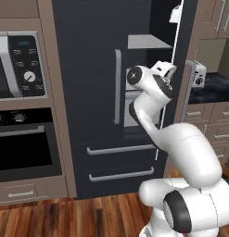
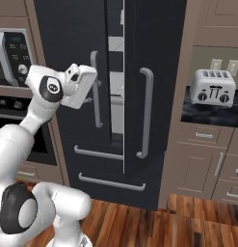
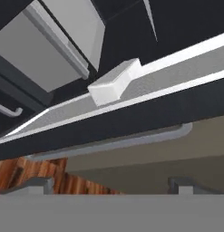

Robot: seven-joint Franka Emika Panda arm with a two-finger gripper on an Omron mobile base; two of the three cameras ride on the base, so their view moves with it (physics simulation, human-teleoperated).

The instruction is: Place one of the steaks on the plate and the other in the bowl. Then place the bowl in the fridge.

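Observation:
The tall dark fridge (image 1: 88, 69) stands straight ahead, its right door (image 2: 159, 58) swung partly open. Through the gap I see pale grey shelves (image 1: 148, 41). My white hand (image 2: 81, 86) is raised at mid height in front of the left door, close to the gap. Seen from the hand, my gripper (image 3: 109, 186) is open, with nothing between its fingertips (image 3: 38, 185). It looks along the dark door edge (image 3: 131, 122) and a long silver handle (image 3: 109, 142), past a pale block (image 3: 115, 81) on the door's inner side. The steaks, the plate and the bowl are out of view.
A microwave (image 1: 18, 65) and a built-in oven (image 1: 23, 148) sit left of the fridge. To the right, a silver toaster (image 2: 212, 87) stands on a dark counter (image 2: 212, 113) over brown drawers. Two lower fridge drawers (image 1: 118, 162) are closed. Wood floor (image 2: 188, 222) lies below.

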